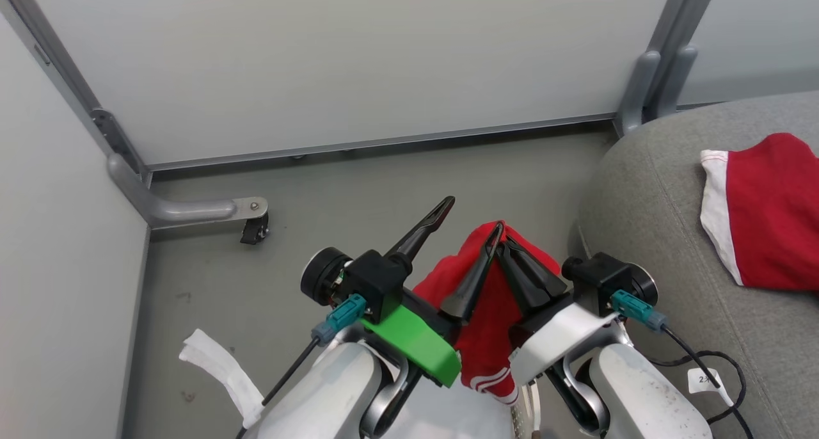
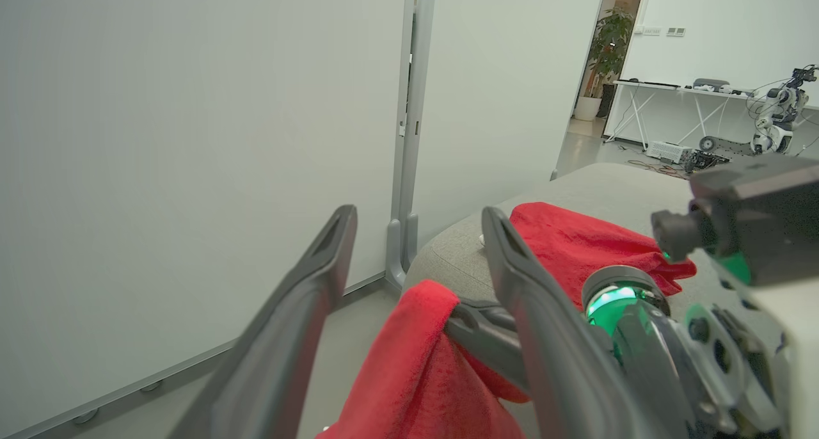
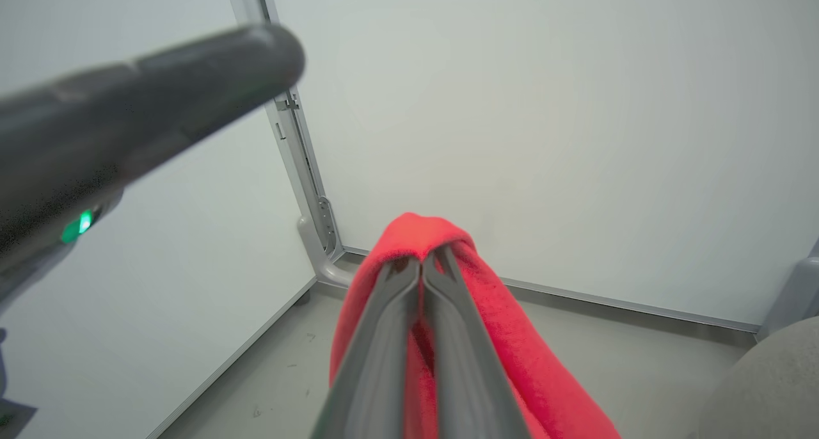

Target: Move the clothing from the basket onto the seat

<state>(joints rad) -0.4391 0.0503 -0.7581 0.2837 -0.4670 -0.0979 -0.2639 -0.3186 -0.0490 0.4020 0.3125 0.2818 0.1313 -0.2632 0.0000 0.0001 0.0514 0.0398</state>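
A red piece of clothing (image 1: 486, 311) with thin white stripes at its lower end hangs draped over my right gripper (image 1: 504, 237), which is shut on its top fold (image 3: 419, 234). My left gripper (image 1: 472, 215) stands open right beside it, one finger (image 1: 477, 272) resting against the fabric and the other spread out to the left. In the left wrist view, the hanging cloth (image 2: 416, 362) sits between my left gripper's (image 2: 417, 214) open fingers. Another red garment (image 1: 764, 215) with a white edge band lies flat on the grey seat (image 1: 640, 202). My arms hide most of the basket; a perforated white wall (image 1: 526, 416) peeks out below.
Pale partition panels (image 1: 333, 61) with grey metal posts (image 1: 646, 87) close off the back and the left. A partition foot with a caster (image 1: 254, 228) stands on the grey floor. A white cloth strip (image 1: 217, 368) lies at lower left. A black cable (image 1: 710, 362) rests on the seat's front.
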